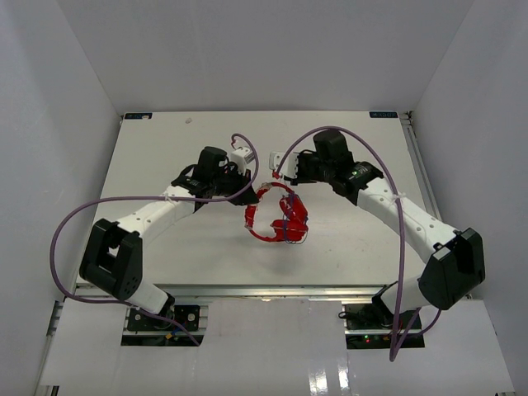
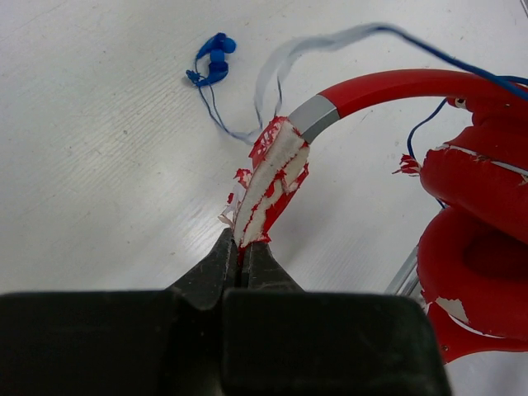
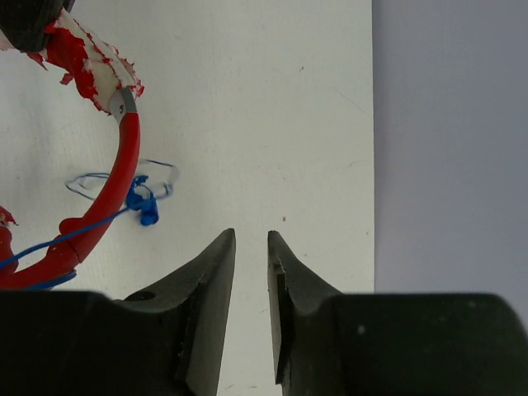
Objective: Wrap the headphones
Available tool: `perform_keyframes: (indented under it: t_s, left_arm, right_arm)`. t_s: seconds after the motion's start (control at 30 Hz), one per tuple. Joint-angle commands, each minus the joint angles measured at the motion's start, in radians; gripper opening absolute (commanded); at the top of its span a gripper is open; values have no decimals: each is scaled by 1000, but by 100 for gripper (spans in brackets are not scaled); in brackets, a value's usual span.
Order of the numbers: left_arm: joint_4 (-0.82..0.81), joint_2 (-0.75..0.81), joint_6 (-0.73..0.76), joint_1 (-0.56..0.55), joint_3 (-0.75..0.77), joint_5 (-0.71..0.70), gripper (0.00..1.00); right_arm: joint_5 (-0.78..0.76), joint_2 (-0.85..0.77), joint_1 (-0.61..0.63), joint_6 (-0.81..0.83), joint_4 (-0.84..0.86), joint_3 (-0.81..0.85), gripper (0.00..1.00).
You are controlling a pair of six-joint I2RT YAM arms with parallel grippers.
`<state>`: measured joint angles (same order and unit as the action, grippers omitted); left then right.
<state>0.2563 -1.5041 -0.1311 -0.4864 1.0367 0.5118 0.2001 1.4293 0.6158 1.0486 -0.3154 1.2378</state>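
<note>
My left fingers clamped on peeling red-and-white headband of red over-ear headphones, my right fingers slightly parted, empty

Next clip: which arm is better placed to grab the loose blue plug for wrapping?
Probably right. The left claw is shut on the headphones' peeling headband, holding them. The right claw is empty, jaws parted, with the blue plug lying loose on the table beside the headband in its view.

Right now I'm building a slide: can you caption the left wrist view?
Left gripper shut on the peeling headband of the headphones, red ear cups at right, blue plug lying on the table beyond.
</note>
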Motion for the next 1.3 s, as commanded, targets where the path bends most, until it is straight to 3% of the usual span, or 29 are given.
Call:
perform_keyframes:
  t_s: [0.0, 0.27, 0.47, 0.53, 0.63, 0.77, 0.87, 1.1, 1.27]
  left_arm:
    - [-48, 97, -83, 12, 19, 63, 0]
    - [61, 176, -114, 17, 86, -27, 0]
    - [174, 215, -102, 17, 180, -125, 0]
    - [187, 231, -112, 17, 187, -154, 0]
    - [191, 254, -132, 19, 177, -216, 0]
    - [185, 269, -167, 24, 159, -249, 0]
    - [154, 278, -207, 26, 136, -254, 0]
    - [88, 282, -267, 30, 97, -207, 0]
    - [82, 282, -275, 34, 109, -190, 0]
  right_arm:
    - [141, -57, -65, -58, -8, -21, 35]
    - [370, -65, -217, -144, -22, -35, 59]
    - [629, 18, -330, -266, 9, -50, 78]
    - [677, 46, -341, -291, 68, -97, 81]
    - [770, 59, -344, -213, 199, -220, 97]
    - [848, 81, -343, -61, 306, -303, 92]
    - [820, 159, -340, -65, 338, -250, 91]
    - [753, 299, -309, -283, 507, -197, 92]
    - [809, 400, -294, -480, 604, -152, 93]
